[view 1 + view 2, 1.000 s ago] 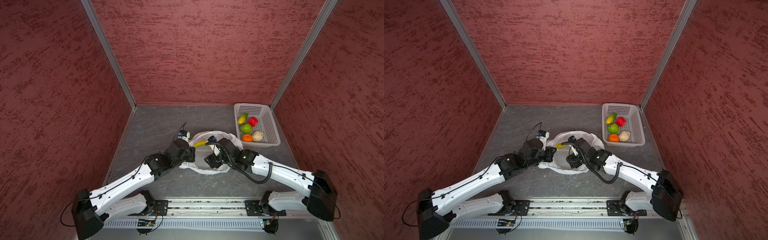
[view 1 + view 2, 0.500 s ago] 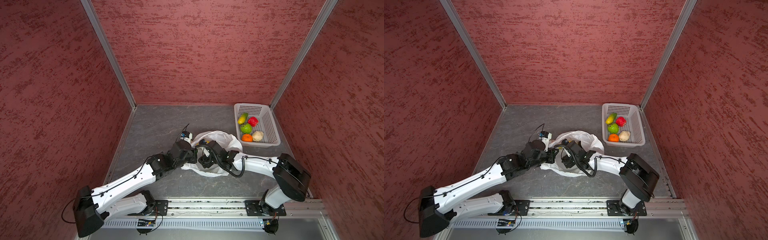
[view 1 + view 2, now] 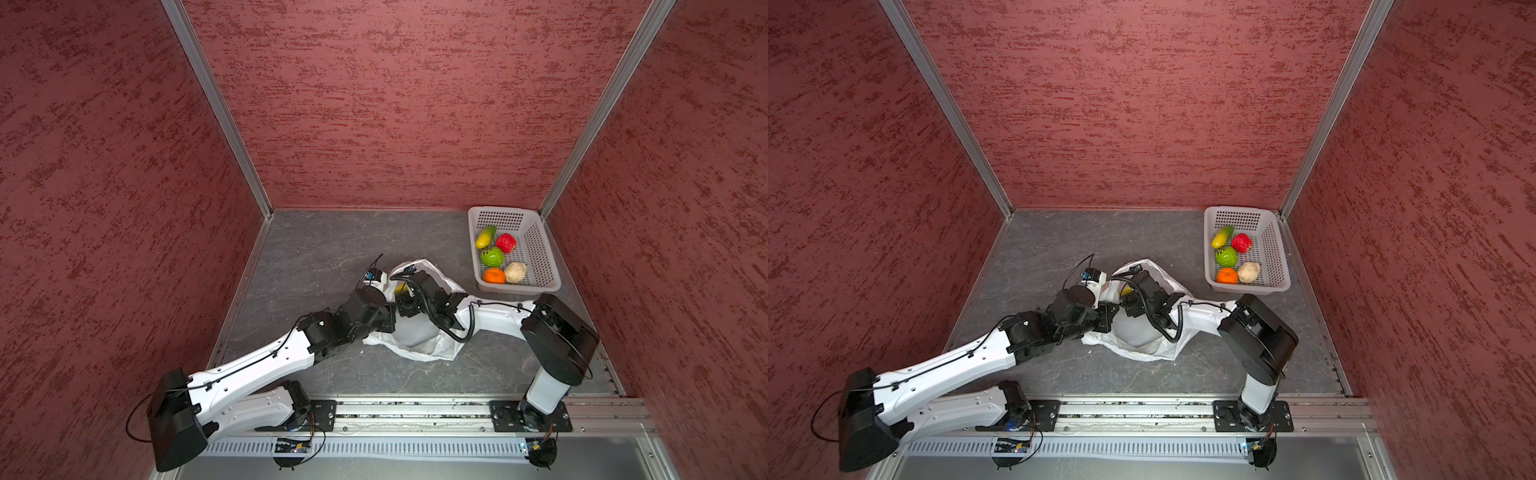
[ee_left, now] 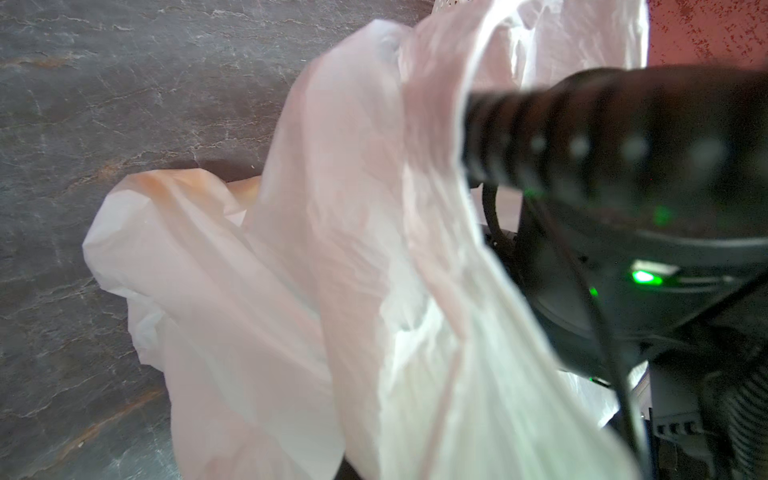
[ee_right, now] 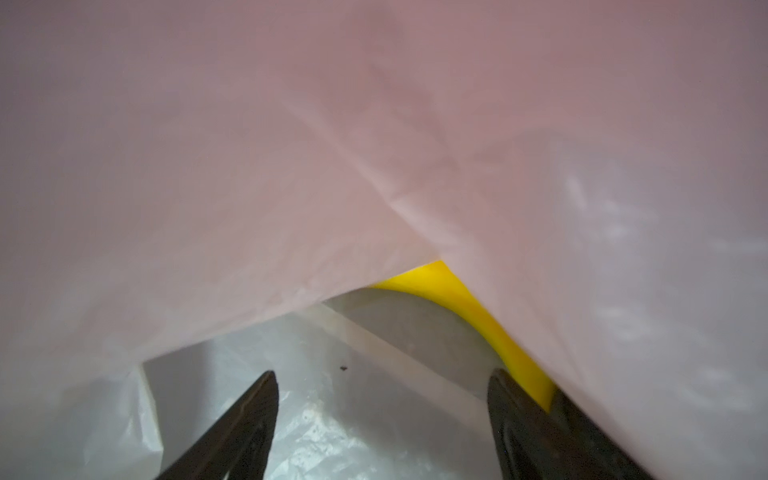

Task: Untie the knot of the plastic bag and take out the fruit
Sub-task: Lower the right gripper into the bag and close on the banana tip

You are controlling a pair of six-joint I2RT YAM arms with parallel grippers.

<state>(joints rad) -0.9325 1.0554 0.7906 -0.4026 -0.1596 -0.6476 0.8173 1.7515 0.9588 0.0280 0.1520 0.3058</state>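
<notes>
- Thin translucent white plastic bag (image 3: 419,345) lies mid-floor on the grey stone-look table (image 3: 324,257), mouth open, between both arms.
- Closed left gripper (image 3: 388,318) pinches the bag's left rim.
- Wide-open right gripper (image 5: 381,374) is inside the bag and holds nothing. One curved yellow banana (image 5: 469,307) sits just beside one finger.
- Open floor runs left of and behind the bag to the red textured walls (image 3: 374,104).
- Rigid white perforated basket (image 3: 519,288) stands in the far right corner, only a small gap from the bag. It holds five fruit pieces: yellow-green oblong (image 3: 486,236), red berry (image 3: 505,242), green apple (image 3: 492,257), orange ball (image 3: 494,275), beige round (image 3: 515,272).

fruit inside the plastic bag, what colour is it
Bright yellow; the fruit shows best in the right wrist view, partly covered by the plastic bag.
</notes>
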